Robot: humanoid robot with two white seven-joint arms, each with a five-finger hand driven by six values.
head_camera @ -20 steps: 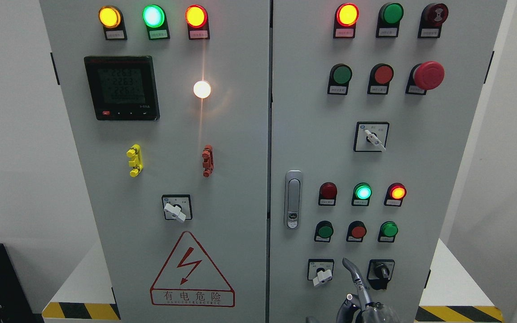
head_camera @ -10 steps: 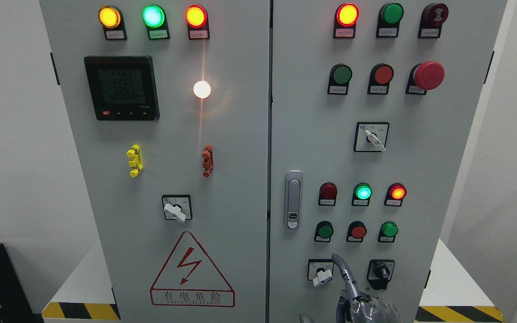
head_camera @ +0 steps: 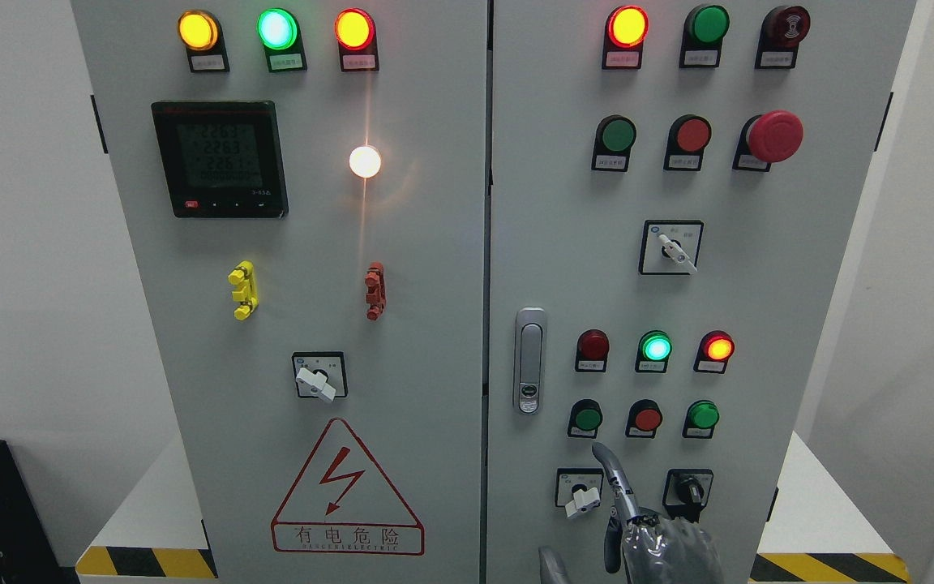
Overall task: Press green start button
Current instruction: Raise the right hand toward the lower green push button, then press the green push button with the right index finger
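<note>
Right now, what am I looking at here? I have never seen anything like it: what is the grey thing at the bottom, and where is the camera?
The camera sits on a humanoid robot's head, looking straight at a grey electrical cabinet with two doors. The doors carry lit lamps, push buttons, turn switches, a digital meter and a red mushroom-shaped stop button. The grey thing at the bottom is the robot's right hand, coming in from below. One of its fingers is stretched out and points up at the lower row of buttons; its tip is just below the green button at the left end of that row, not yet on it. The other fingers look curled in. The hand holds nothing. The left hand is out of view.
</note>
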